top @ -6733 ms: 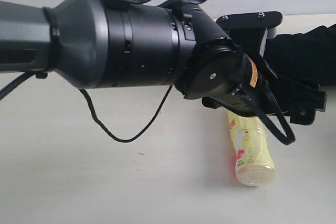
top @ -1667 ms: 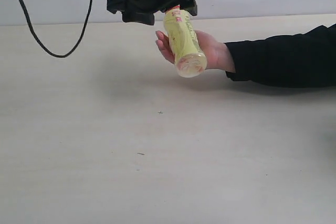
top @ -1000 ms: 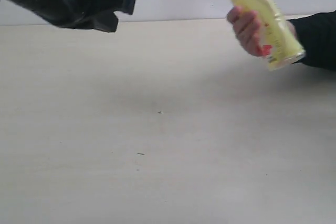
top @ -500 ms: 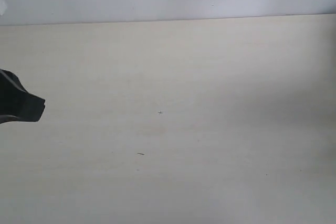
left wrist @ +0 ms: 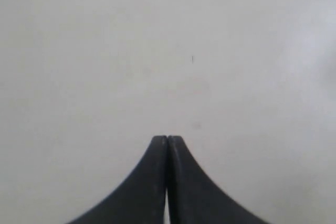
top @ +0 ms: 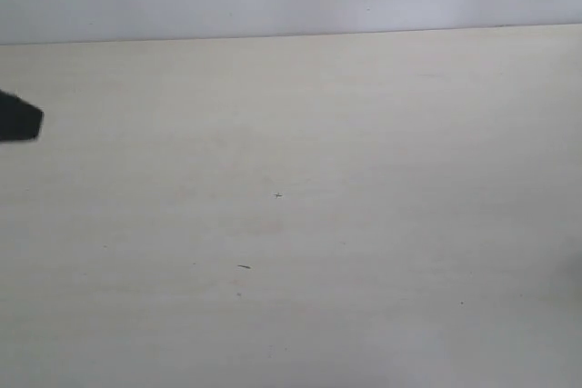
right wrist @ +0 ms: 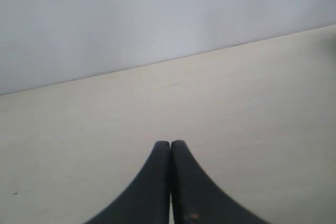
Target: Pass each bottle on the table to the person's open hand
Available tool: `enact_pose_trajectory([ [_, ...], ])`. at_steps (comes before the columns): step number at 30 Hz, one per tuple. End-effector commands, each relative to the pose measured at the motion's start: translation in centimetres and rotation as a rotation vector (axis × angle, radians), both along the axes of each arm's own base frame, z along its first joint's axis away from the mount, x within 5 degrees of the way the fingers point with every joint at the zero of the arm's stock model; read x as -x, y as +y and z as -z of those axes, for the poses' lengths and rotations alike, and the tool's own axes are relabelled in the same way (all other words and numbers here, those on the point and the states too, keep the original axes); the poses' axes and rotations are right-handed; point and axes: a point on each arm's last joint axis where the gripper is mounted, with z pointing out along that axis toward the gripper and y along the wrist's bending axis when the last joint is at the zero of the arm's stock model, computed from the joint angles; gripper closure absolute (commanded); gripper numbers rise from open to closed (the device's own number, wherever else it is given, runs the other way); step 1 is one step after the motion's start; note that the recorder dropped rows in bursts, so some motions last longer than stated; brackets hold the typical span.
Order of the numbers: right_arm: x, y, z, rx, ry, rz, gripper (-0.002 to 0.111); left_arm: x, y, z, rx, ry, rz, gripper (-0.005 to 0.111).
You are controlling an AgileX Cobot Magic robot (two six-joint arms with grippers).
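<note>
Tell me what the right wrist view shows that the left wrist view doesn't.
Only the right wrist view: the right tool, shut, and the table ending at a pale wall behind it. Only the left wrist view: the left tool, shut, and a tiny dark speck on the surface, with no wall in frame. Both: the pale tabletop beneath a tool whose fingers are pressed together on nothing.

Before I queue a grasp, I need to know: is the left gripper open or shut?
Shut: the left gripper has its fingers pressed together, nothing between them.
</note>
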Motion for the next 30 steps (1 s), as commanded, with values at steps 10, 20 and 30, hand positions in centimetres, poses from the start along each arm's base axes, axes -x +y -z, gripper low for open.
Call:
enact_pose_trajectory([
  [10,0.0,0.0,0.1,0.001,-0.007,0.001,0.108,10.9,8.1,-0.4,0.208,-0.789,-0.273,0.106],
  [20,0.0,0.0,0.1,0.002,-0.006,0.001,0.108,12.2,8.8,3.8,-0.038,-0.910,-0.208,0.106],
  [30,0.0,0.0,0.1,0.002,-0.006,0.001,0.108,10.3,8.4,10.0,-0.149,-0.745,-0.153,0.106],
])
